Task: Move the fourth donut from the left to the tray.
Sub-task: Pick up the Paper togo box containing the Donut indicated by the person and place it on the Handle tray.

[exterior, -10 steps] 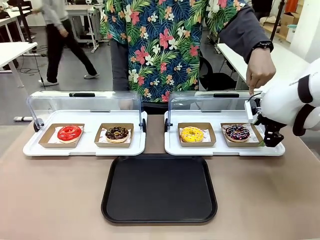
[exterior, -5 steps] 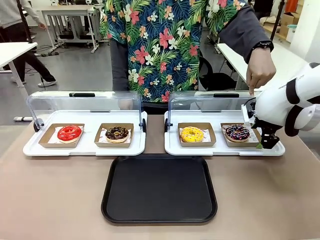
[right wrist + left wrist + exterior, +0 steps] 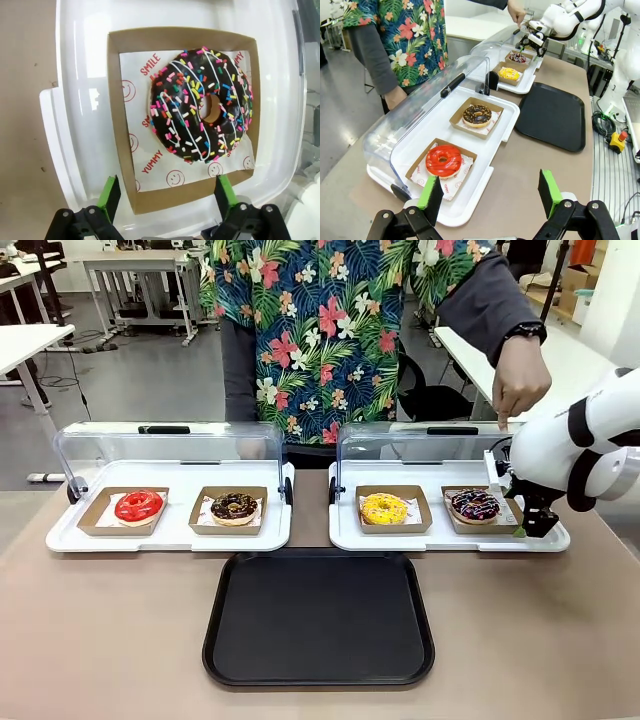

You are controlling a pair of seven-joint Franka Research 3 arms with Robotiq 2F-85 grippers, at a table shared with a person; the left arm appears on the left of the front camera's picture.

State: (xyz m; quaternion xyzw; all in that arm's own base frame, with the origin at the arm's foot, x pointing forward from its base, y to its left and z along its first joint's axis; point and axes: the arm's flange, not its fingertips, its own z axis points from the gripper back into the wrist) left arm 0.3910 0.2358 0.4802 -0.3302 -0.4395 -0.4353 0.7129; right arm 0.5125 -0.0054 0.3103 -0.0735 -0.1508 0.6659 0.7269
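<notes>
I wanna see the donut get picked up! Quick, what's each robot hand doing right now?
Left end effector: open, holding nothing.
Right end effector: open, its fingers at the right end of the fourth donut's cardboard tray, nothing gripped yet.

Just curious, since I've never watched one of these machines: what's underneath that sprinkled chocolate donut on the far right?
The sprinkled chocolate donut sits on white printed paper inside a small brown cardboard tray, which rests on a white display tray. The paper beneath the donut itself is covered.
</notes>
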